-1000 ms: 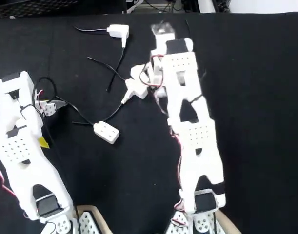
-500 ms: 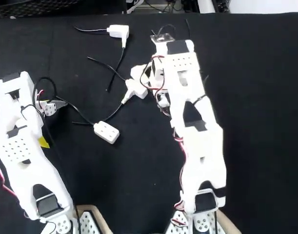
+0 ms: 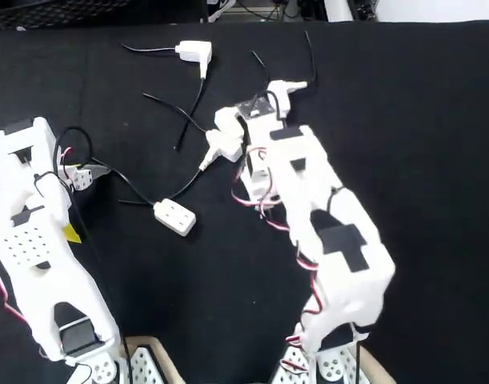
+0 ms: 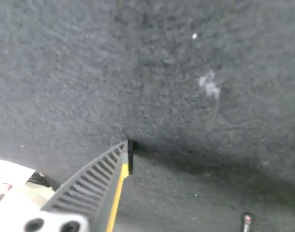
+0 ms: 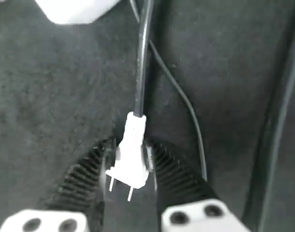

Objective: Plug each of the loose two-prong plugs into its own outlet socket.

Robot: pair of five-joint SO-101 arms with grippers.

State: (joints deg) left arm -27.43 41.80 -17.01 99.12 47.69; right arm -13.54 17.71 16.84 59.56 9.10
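Note:
My right gripper (image 5: 130, 145) is shut on a white two-prong plug (image 5: 130, 162), whose prongs point back at the wrist camera and whose black cord (image 5: 141, 58) runs away over the cloth. From above, that plug (image 3: 286, 86) shows at the tip of the right gripper (image 3: 264, 104), right of a white socket block (image 3: 225, 142). Another white socket (image 3: 174, 216) lies in the middle on a black lead. A white plug (image 3: 194, 52) lies at the far side. My left gripper (image 3: 78, 178) rests at the left, its fingers (image 4: 108, 169) wide open with the tip on the cloth.
Black cloth (image 3: 420, 144) covers the whole table. Thin black leads (image 3: 168, 108) loop between the sockets and plugs. The right arm's body (image 3: 332, 232) stretches over the middle right. Equipment stands behind the far edge.
The right arm has folded and drawn its gripper back from the far edge toward the near side, with the white plug held in it. The left arm has not moved.

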